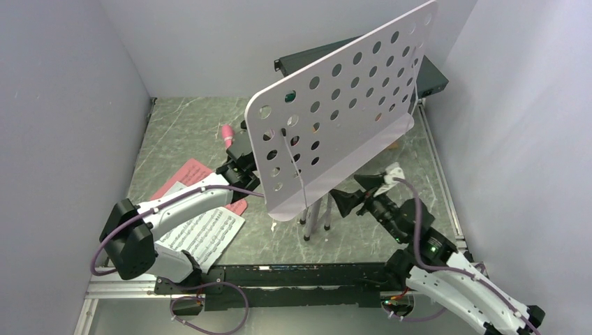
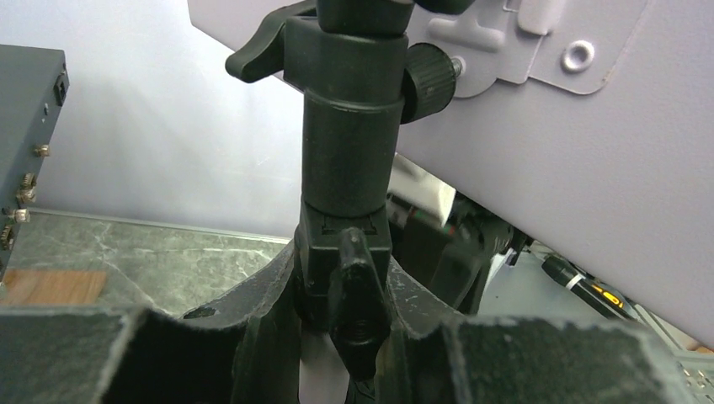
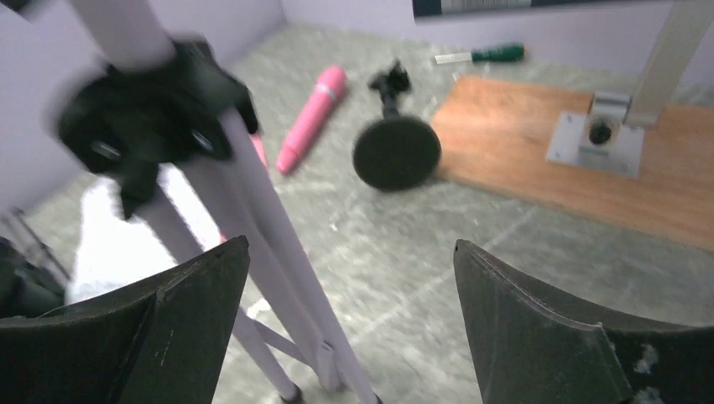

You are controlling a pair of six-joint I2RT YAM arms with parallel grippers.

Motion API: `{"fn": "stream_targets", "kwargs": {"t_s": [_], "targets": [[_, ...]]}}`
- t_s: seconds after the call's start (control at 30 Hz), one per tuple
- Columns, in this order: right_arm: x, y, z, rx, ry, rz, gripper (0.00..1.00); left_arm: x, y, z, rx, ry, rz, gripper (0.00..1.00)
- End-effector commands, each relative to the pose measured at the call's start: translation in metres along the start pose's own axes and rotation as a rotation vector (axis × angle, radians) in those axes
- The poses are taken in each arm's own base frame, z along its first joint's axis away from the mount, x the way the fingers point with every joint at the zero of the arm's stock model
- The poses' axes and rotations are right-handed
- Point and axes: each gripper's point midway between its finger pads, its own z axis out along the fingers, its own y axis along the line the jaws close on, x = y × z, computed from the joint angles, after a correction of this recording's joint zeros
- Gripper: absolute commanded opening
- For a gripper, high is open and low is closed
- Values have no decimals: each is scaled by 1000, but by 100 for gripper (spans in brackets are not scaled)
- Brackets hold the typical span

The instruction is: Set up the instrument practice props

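- Music-stand desk (image 1: 342, 112): pale lavender, perforated, tilted, mounted atop the tripod at mid-bench.
- Tripod (image 1: 317, 213): silver legs planted on the bench (image 1: 188, 125) beneath the desk, with a black collar and clamp knobs on the stem.
- Left fingers (image 2: 253, 345): closed around the tripod's black collar just under the desk. They appear to press it from both sides, though the contact is partly hidden.
- Right fingers (image 3: 168, 337): spread wide, holding nothing. The tripod legs pass just beside one of them.
- Music sheets (image 1: 202, 234): white and pink pages lying flat at the bench's left, partly under the left arm.
- Pink microphone (image 3: 311, 118): lying on the bench behind the tripod.
- Mic stand (image 3: 396, 151): small, black, tipped over, between the microphone and a wooden board (image 3: 522, 160).
- Screwdriver (image 3: 484, 55): green-handled, lying beyond the mic stand.
- Dark box (image 1: 434, 78): behind the desk, at the far right.
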Motion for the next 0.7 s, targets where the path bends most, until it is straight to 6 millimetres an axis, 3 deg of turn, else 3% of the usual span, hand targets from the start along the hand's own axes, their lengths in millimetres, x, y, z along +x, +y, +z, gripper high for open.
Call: {"fn": "stream_targets", "kwargs": {"t_s": [0.0, 0.17, 0.27, 0.37, 0.53, 0.67], "targets": [[-74, 26, -19, -113, -218, 164, 94, -116, -63, -7, 142, -290, 214, 0], [-116, 44, -25, -215, -352, 159, 94, -121, -67, -3, 176, -304, 204, 0], [-132, 54, -19, -257, -383, 123, 91, -125, -69, 0, 195, -315, 203, 0], [-141, 67, -14, -312, -381, 78, 87, -128, -71, 3, 214, -321, 204, 0], [-149, 60, -16, -274, -410, 101, 87, -131, -73, 6, 228, -330, 202, 0], [-150, 69, -10, -316, -413, 104, 79, -130, -73, 11, 252, -339, 186, 0]]}}
